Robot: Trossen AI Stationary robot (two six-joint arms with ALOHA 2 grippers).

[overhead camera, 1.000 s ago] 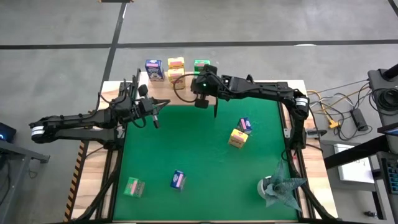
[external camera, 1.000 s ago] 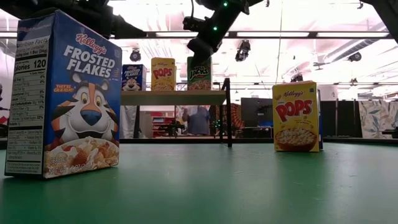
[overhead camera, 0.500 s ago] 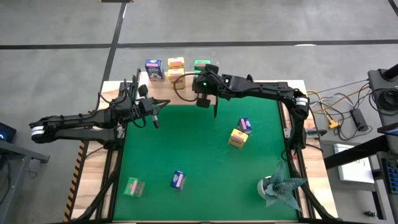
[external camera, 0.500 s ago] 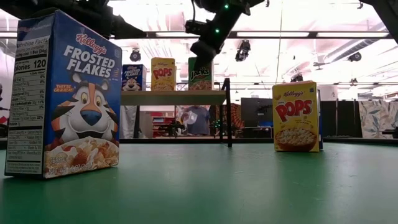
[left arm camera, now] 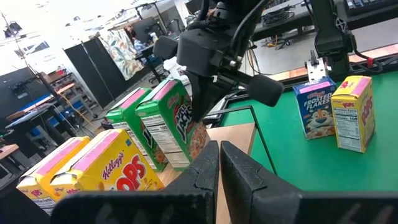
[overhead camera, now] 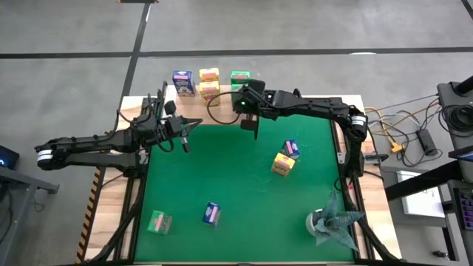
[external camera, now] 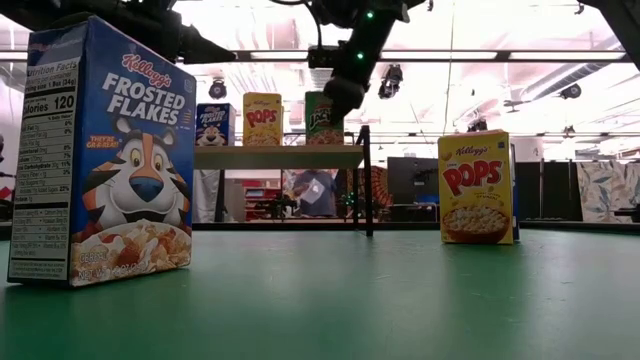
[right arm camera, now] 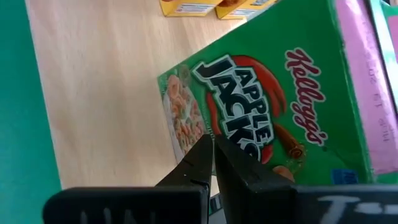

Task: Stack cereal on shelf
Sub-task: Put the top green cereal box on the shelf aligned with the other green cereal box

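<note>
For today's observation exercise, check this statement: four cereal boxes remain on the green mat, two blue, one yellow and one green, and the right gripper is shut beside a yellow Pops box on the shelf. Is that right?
One detail is wrong. The right gripper, shut, is beside a green Apple Jacks box on the shelf, not a yellow Pops box, as the right wrist view shows. The count on the green mat holds.

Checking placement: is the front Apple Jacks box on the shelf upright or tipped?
Upright. The Apple Jacks box stands level on the shelf, beside the Pops box.
</note>
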